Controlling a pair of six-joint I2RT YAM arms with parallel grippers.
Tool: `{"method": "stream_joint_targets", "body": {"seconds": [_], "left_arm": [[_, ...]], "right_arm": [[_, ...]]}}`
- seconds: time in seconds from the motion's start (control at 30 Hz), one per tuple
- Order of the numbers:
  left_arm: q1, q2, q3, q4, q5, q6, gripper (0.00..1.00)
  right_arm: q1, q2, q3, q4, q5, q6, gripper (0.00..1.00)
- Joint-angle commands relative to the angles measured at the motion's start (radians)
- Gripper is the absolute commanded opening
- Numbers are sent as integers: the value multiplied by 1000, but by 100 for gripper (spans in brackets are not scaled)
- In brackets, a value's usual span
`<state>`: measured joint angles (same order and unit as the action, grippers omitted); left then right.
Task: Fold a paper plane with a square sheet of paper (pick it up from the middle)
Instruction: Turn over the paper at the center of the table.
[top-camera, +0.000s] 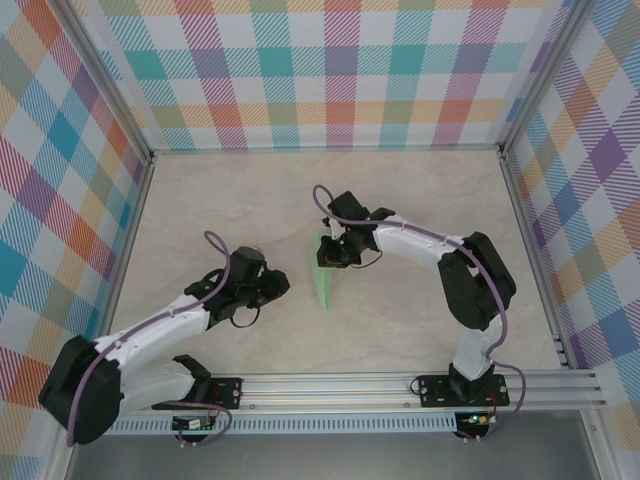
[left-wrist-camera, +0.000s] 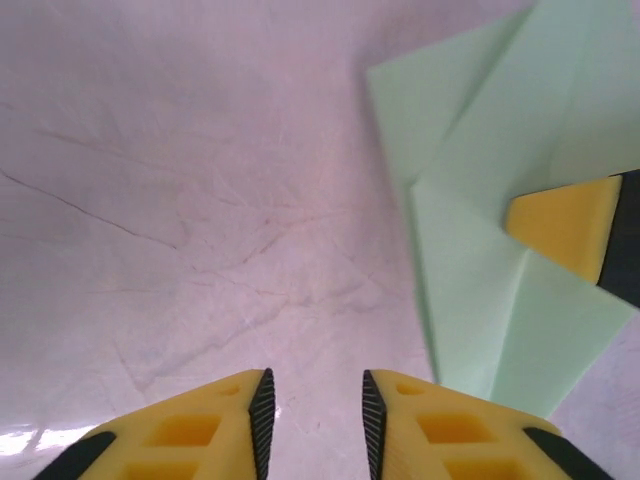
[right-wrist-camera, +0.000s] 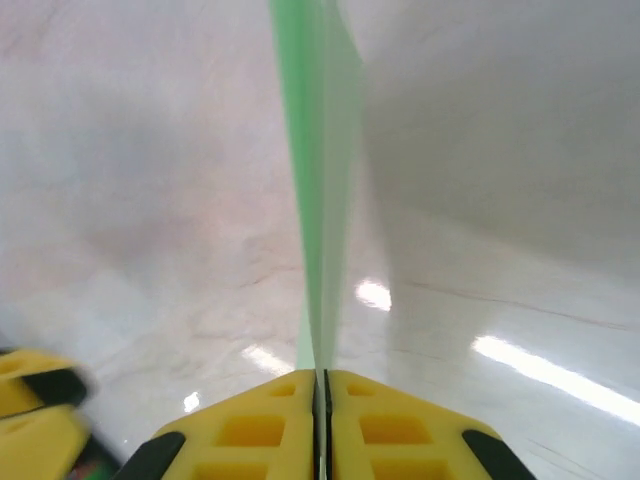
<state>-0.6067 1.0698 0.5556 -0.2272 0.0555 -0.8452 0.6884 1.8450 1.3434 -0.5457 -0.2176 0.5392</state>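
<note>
Left tool, parted and empty, sits just beside the paper plane at mid-desk; a careless push inward could, I judge, skew the folds. Right tool is clenched on the plane's wide end, and that thin pinch may slip or tear it. Left arm lies low, reaching right; right arm bends at the elbow, reaching left

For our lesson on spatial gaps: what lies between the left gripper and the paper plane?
Just bare table. The left wrist view shows the left gripper, fingers apart, stopping short of the paper plane, with nothing lying between them.
</note>
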Motion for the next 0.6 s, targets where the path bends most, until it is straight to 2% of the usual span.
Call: {"method": "stream_joint_targets", "body": {"seconds": [0.0,0.13,0.23,0.43,0.57], "left_arm": [[16,-95,-14,-142,-142,3,38],[26,-168,-22,-219,-212,-12,50],[33,-193,-23,-261,-249,-25,51],[38,-226,-22,-309,-301,-56,52],[39,-256,-22,-332,-322,-73,54]], "right_arm": [[9,-17,115,-337,421,-32,11],[43,52,232,-559,740,-10,10],[77,140,341,-694,873,29,11],[166,345,527,-788,867,53,13],[226,451,630,-759,736,38,19]]}}
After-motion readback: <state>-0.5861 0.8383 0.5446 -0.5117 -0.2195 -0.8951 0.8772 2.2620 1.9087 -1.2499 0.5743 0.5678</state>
